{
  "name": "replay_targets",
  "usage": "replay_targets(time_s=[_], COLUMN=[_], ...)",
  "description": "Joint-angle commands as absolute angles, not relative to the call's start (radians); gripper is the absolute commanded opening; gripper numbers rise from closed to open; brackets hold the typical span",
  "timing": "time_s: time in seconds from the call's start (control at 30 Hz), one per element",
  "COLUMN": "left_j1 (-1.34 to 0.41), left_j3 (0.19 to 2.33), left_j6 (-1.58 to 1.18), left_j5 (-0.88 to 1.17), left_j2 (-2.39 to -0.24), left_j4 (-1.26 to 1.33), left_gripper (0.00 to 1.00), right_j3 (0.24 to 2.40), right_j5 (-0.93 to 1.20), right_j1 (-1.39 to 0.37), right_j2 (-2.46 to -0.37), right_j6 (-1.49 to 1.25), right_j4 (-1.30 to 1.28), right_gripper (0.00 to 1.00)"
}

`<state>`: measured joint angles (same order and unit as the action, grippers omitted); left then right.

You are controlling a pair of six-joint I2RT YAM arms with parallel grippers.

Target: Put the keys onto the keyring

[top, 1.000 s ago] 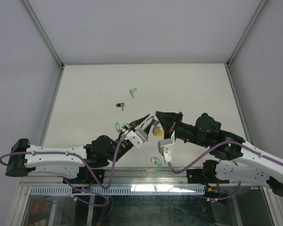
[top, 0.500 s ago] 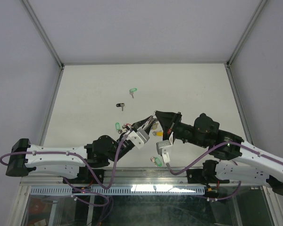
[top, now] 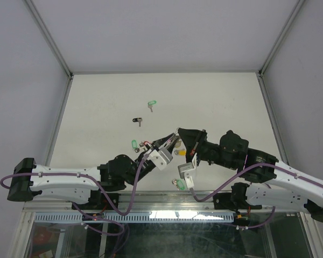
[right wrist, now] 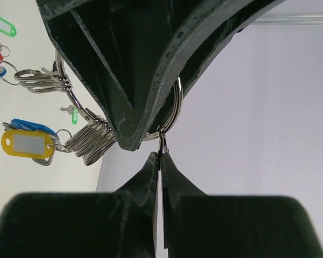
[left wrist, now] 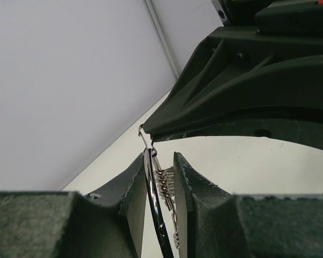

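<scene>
My left gripper [top: 169,142] [left wrist: 160,161] is part open around the keyring [left wrist: 152,189], a thin silver ring seen edge-on between its fingers [left wrist: 130,181]. The ring [right wrist: 175,105] also shows in the right wrist view, bearing a cluster of keys [right wrist: 90,142] with yellow [right wrist: 23,145] and blue [right wrist: 27,124] tags. My right gripper [top: 178,134] [right wrist: 160,157] is shut on a thin silver key piece [right wrist: 161,138] that touches the ring's edge. Both grippers meet tip to tip above the table. Loose keys lie on the table: green-tagged [top: 152,104], black-tagged [top: 137,121], green-tagged [top: 133,143] and green-tagged [top: 178,184].
The white table [top: 220,102] has metal frame rails at the left [top: 59,118] and right [top: 269,113] edges and grey walls behind. A yellow tag [top: 178,152] hangs below the grippers. Both arms cross the table's near edge.
Both grippers have shifted slightly and the right wrist has swung a little left and lower. The left gripper has closed a little; the right is still shut. The loose keys have not moved.
</scene>
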<state>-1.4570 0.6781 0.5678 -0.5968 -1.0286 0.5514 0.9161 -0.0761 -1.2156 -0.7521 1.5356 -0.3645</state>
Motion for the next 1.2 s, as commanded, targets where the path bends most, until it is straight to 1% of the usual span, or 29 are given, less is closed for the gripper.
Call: replay_targets(time_s=[0.0,0.17,0.3,0.4,0.73,0.8,0.97,1.17], left_j1=[-1.44,-1.436,-1.435,-1.433,-1.428,-1.428,-1.427,-1.425], left_j3=[0.731,0.726,0.726,0.729,0.735,0.736,0.738,0.731], left_j6=[0.558,0.558,0.557,0.558,0.555,0.554,0.542,0.533], left_j5=[-0.581,-0.595,-0.598,-0.602,-0.628,-0.626,-0.621,-0.633], left_j2=[-1.028,-1.026,-1.028,-1.032,-1.041,-1.044,-1.045,-1.04], left_j4=[0.613,0.622,0.627,0.627,0.626,0.624,0.607,0.59], left_gripper=[0.24,0.24,0.2,0.2,0.12,0.13,0.21,0.23], right_j3=[0.966,0.964,0.966,0.968,0.972,0.97,0.964,0.967], right_j5=[-0.048,-0.055,-0.055,-0.058,-0.051,-0.049,-0.075,-0.08], right_j1=[-1.238,-1.241,-1.245,-1.246,-1.255,-1.257,-1.259,-1.261], right_j2=[-0.761,-0.764,-0.771,-0.774,-0.782,-0.781,-0.777,-0.77], right_j6=[1.558,1.566,1.572,1.579,1.589,1.585,1.59,1.602], right_j4=[-0.365,-0.376,-0.382,-0.39,-0.403,-0.39,-0.36,-0.358], right_gripper=[0.0,0.0,0.0,0.0,0.0,0.0,0.0,0.0])
